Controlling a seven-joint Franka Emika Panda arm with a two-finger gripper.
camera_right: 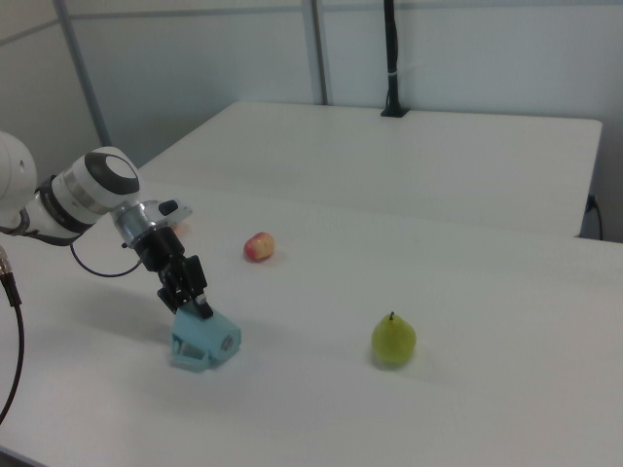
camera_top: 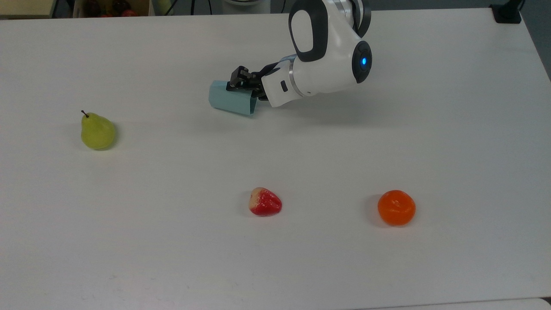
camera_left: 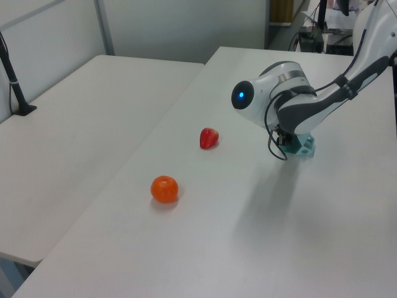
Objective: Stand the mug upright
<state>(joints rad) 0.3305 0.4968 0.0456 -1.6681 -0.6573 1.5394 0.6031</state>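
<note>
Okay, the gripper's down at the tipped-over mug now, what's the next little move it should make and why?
Probably lift and rotate the wrist to swing the mug onto its base. The mug lies on its side on the table, and the gripper appears to be closing on its rim end, so tilting it upright looks like the natural next step.
</note>
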